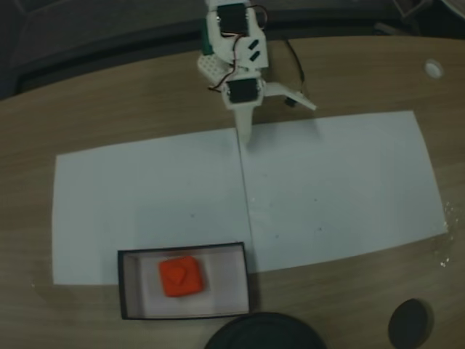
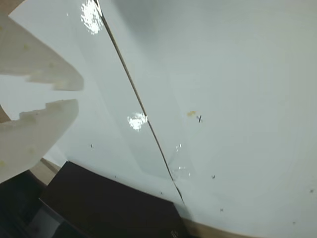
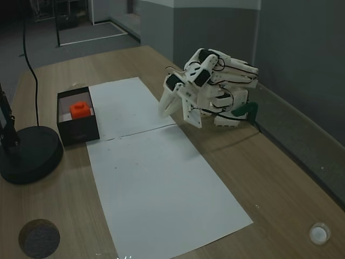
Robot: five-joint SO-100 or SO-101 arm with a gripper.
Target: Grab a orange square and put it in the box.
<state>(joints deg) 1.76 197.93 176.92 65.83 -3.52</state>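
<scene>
The orange square point(image 1: 181, 276) lies inside the box point(image 1: 185, 248), a shallow black-walled tray at the near edge of the paper in a fixed view. Another fixed view shows the orange square point(image 3: 80, 109) in the box point(image 3: 78, 131) at the left. My gripper point(image 1: 248, 142) is far from both, folded back by the arm's base, its tip over the seam between the sheets. The white fingers point(image 2: 44, 124) enter the wrist view from the left, nearly touching at the tips, with nothing between them. In the other fixed view the gripper point(image 3: 163, 110) points down at the paper.
Two white paper sheets point(image 1: 327, 182) cover the middle of the wooden table. A large round black base point(image 1: 265, 333) sits right beside the box, with a smaller black disc point(image 1: 410, 322) to its right. A white cap point(image 1: 434, 68) lies at the far right.
</scene>
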